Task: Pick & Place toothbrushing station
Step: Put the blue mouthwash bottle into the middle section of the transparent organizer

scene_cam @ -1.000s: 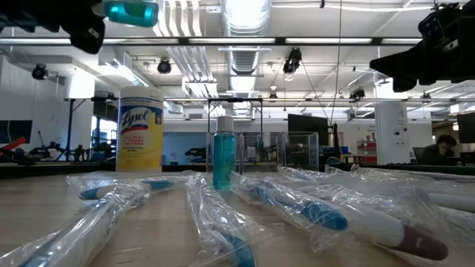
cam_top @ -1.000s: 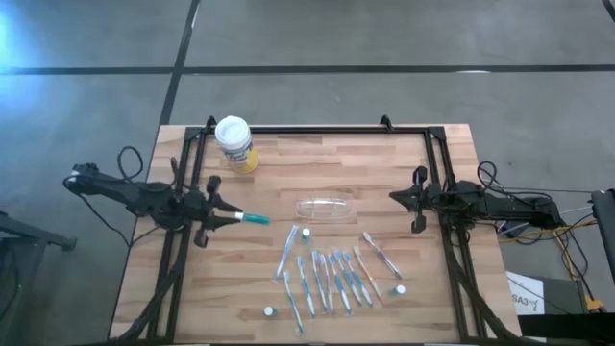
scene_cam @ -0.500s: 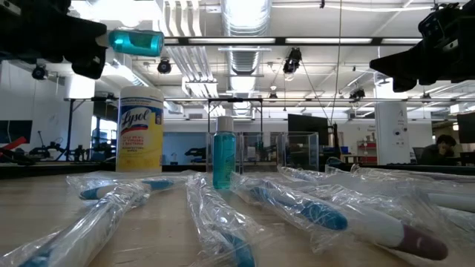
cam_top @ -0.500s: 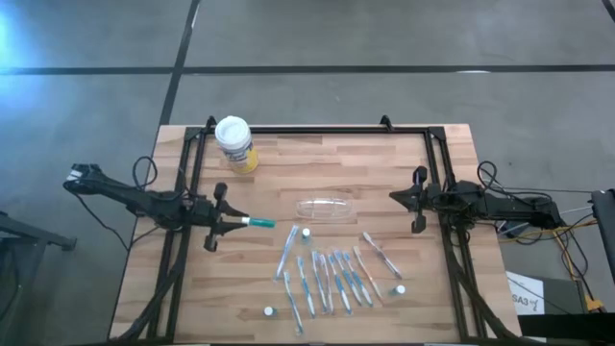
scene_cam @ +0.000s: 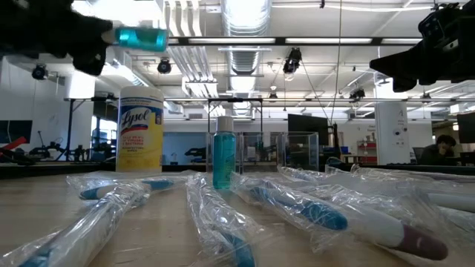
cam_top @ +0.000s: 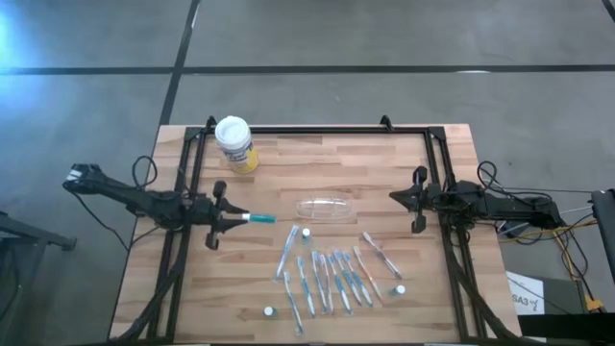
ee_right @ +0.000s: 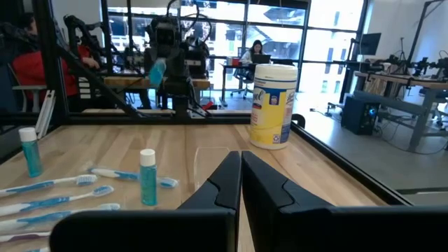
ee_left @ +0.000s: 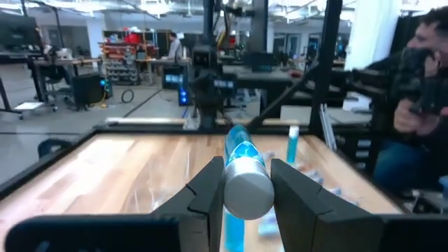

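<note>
My left gripper hovers over the table's left side, shut on a small teal bottle with a white cap, which also shows high up in the low view. The clear plastic holder lies on the table mid-way, with nothing in it that I can see. Several wrapped toothbrushes lie flat nearer the front edge, with small white-capped bottles standing among them. My right gripper waits shut at the right side, holding nothing. My left gripper pinches the bottle's white-capped end between its two fingers. The fingers lie level, coming from the table's left side, along the bottle. The teal body sticks out past the fingertips toward the holder, level and lifted clear of the table.
A yellow canister with a white lid stands at the far left corner. A black frame runs along the table's far edge and both sides. A person sits beyond the table's right side. Bare wood lies between the canister and the holder.
My left gripper has sunk a little and tipped toward level, still shut on the teal bottle, which stays clear of the table and now points level toward the holder.
</note>
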Robot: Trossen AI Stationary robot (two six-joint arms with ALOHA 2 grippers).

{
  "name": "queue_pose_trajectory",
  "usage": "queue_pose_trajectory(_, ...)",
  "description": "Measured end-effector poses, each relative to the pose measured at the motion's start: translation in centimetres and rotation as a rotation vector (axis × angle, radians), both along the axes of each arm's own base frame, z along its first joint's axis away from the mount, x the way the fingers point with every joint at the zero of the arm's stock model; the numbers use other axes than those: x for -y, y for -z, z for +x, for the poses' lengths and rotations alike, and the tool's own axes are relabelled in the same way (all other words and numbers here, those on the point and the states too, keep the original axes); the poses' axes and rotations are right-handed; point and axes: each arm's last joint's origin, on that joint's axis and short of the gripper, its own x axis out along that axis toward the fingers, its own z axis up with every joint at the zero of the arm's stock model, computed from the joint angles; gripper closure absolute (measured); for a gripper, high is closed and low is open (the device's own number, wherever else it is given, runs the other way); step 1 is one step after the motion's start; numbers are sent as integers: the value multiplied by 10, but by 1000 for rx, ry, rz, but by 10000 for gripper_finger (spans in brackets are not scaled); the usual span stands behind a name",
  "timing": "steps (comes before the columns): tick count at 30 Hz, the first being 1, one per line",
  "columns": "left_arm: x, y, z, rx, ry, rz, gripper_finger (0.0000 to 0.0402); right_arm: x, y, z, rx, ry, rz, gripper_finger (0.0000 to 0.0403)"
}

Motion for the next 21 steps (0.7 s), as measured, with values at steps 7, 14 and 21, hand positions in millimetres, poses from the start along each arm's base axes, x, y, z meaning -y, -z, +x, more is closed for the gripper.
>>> queue_pose_trajectory(7,0,-66,11,-89,-99,76,305,0,0,0,0,0,0,394)
queue_pose_trajectory(14,1,-131,39,-302,-254,71,305,0,0,0,0,0,0,394)
queue_pose_trajectory(21,8,-173,87,-415,-262,138,305,0,0,0,0,0,-1,394)
